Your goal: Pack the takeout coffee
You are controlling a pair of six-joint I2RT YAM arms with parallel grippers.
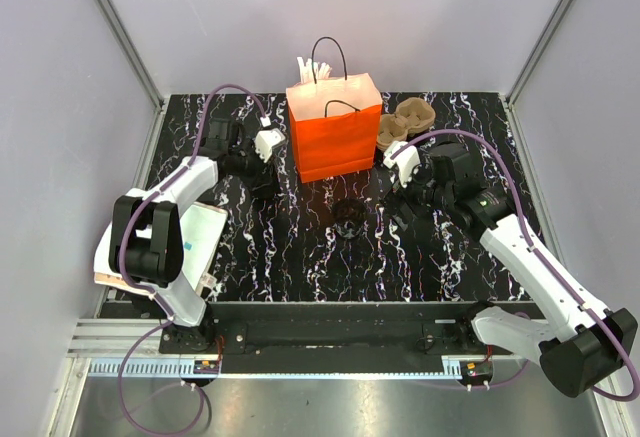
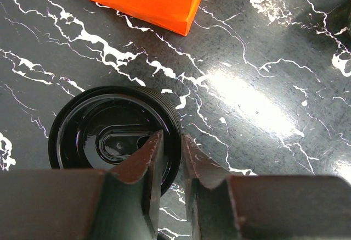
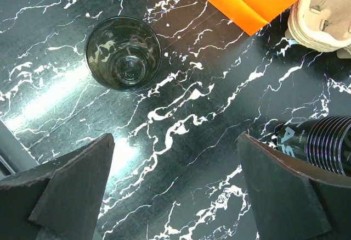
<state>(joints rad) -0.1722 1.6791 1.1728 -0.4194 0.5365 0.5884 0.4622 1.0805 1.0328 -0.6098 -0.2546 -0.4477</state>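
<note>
A stack of black lids stands upright on the counter, long axis vertical, at the far left, just left of the orange bag. In the top view we can't make it out under the left claw. Left claw sits right on it, jaws drawn to a narrow gap across the stack's right rim. 1 finger is over the lid and 1 outside the ribbed wall, so we read it as a pinch on the rim. Right claw gapes wide, holding nothing, over the counter right of the bag. Left arm is nearer. We judge the left jaws next close a little more, then open. No readable text on lid or bag. Pale lettering on the black ribbed stack is too blurred to read.
</note>
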